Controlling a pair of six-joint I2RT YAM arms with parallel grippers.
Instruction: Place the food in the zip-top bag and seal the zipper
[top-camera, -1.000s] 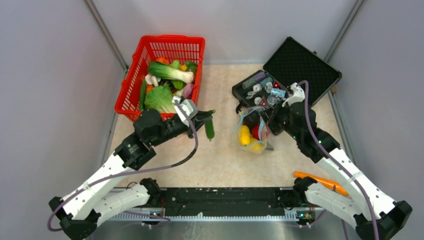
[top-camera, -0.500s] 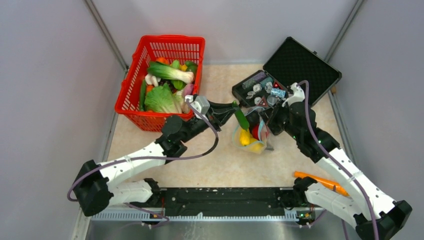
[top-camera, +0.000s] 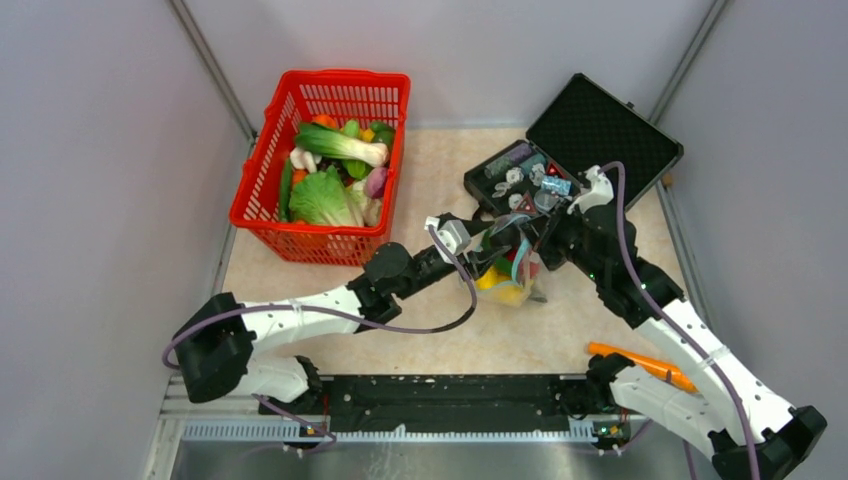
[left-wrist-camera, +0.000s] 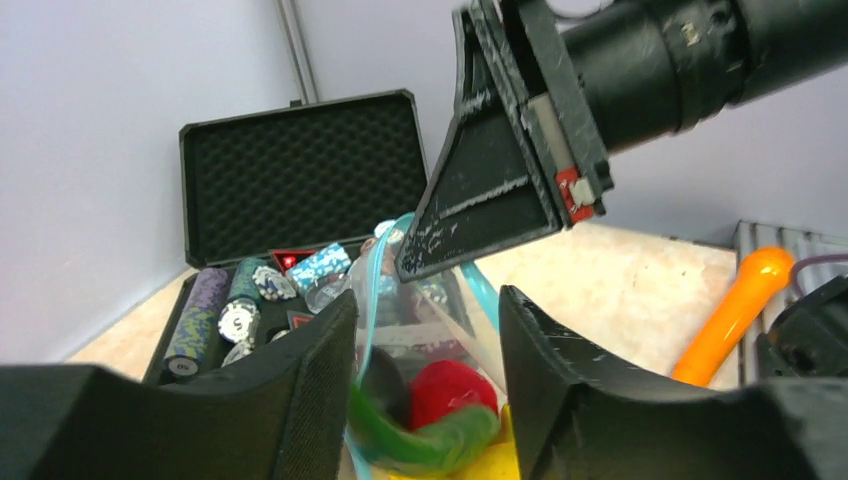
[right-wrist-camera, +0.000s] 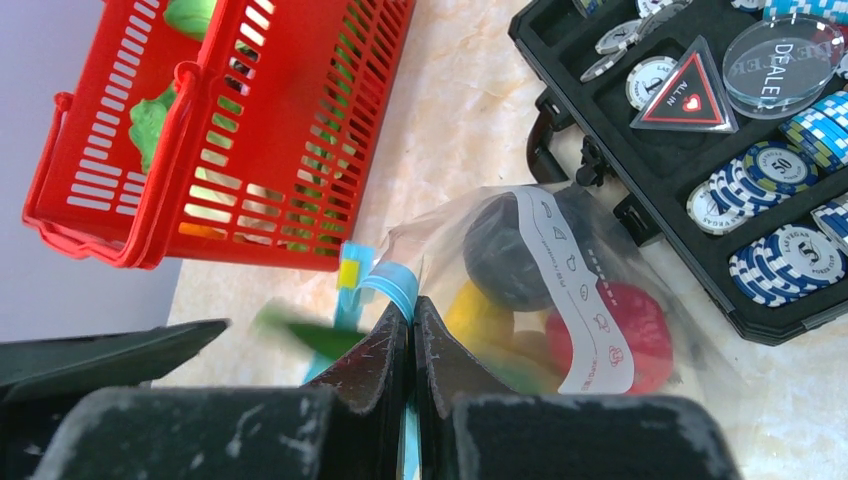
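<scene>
The left claw hangs over the mouth of the bag with its fingers spread and nothing pinched between them. Just below the gap between the fingers, a green cucumber shows as a blurred curve inside the bag, against a red round piece.

The right claw stands just beyond the left one, tips pointing mostly sideways, to the left and slightly down. Its tips are pressed together on the blue strip at the bag's mouth and hold that edge up. Below and ahead of the right claw, the rest of the bag rests on the table with its white label facing up. A dark rounded piece and a yellow piece show through the plastic beside the red one.

Past the bag from the right claw lies an open black case of poker chips, right next to the bag. A red basket holding leafy greens stands well apart, behind the left claw and to its left. An orange tool lies off to the left claw's right.
</scene>
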